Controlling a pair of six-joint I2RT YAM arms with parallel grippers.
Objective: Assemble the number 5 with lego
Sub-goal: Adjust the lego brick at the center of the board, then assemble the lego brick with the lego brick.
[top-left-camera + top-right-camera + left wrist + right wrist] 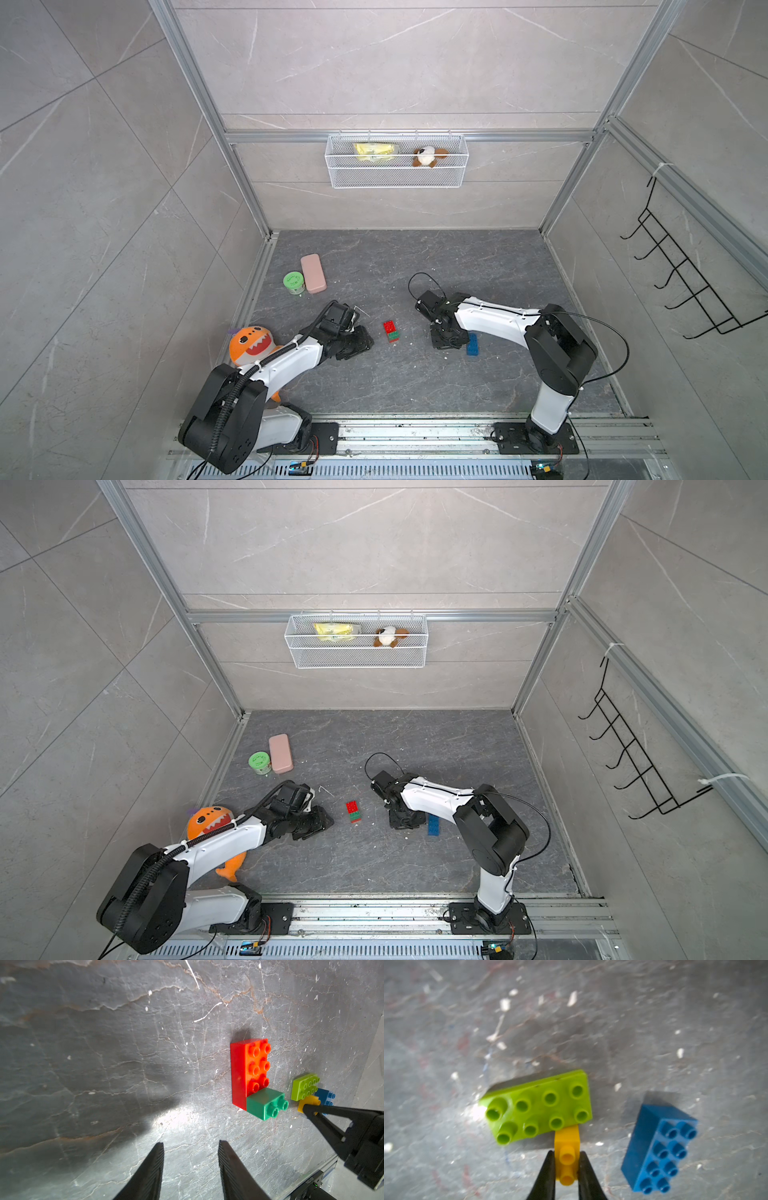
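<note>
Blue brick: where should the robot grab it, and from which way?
Probably pinch its two long smooth sides, about midway, coming down from above. The blue brick lies alone, studs up, both long sides bare; the bumpy top offers nothing flat to squeeze.

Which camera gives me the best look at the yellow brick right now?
Right wrist view: the yellow brick sits close, studs clear, pinched between the fingers of the right gripper. The left wrist view shows only a sliver past a finger; in both top views the right gripper hides it.
</note>
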